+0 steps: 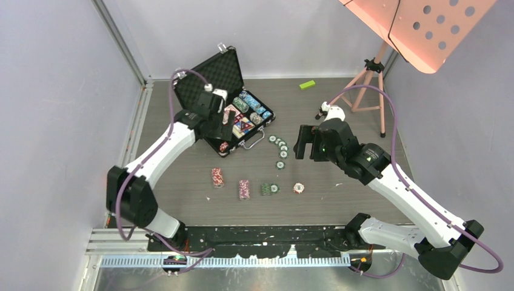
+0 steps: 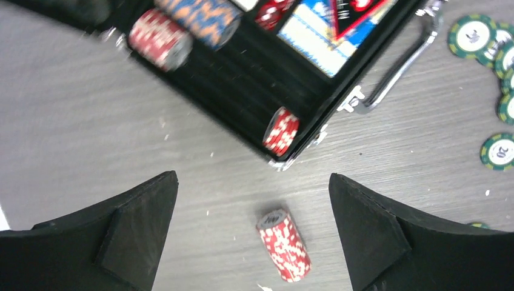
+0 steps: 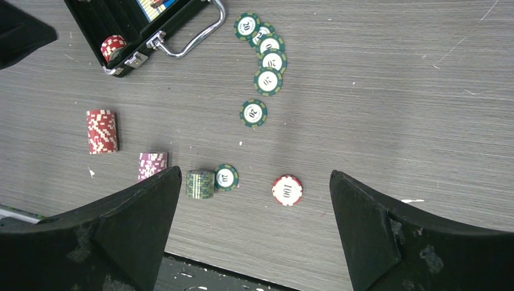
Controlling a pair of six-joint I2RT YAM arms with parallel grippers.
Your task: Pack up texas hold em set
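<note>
The black briefcase [image 1: 213, 74] lies open at the back left, with chip stacks and a card deck [image 1: 242, 126] in its foam tray. My left gripper [image 1: 217, 127] hovers open over the case's near corner. In the left wrist view its jaws [image 2: 251, 182] stand wide and empty above a red chip stack [image 2: 283, 244] lying on the table, and a small red stack [image 2: 280, 131] sits in the case corner. My right gripper [image 1: 301, 142] is open and empty above the loose green chips [image 3: 267, 54]. A red 100 chip [image 3: 287, 190] and a green stack [image 3: 200, 184] lie between its fingers' view.
On the table lie a red stack [image 1: 217, 177], a purple stack [image 1: 244, 189], a green stack [image 1: 266, 189] and a scattered row of green chips [image 1: 280, 145]. A small green block [image 1: 307, 85] and a pink tripod stand [image 1: 370, 79] are at the back right. Walls enclose both sides.
</note>
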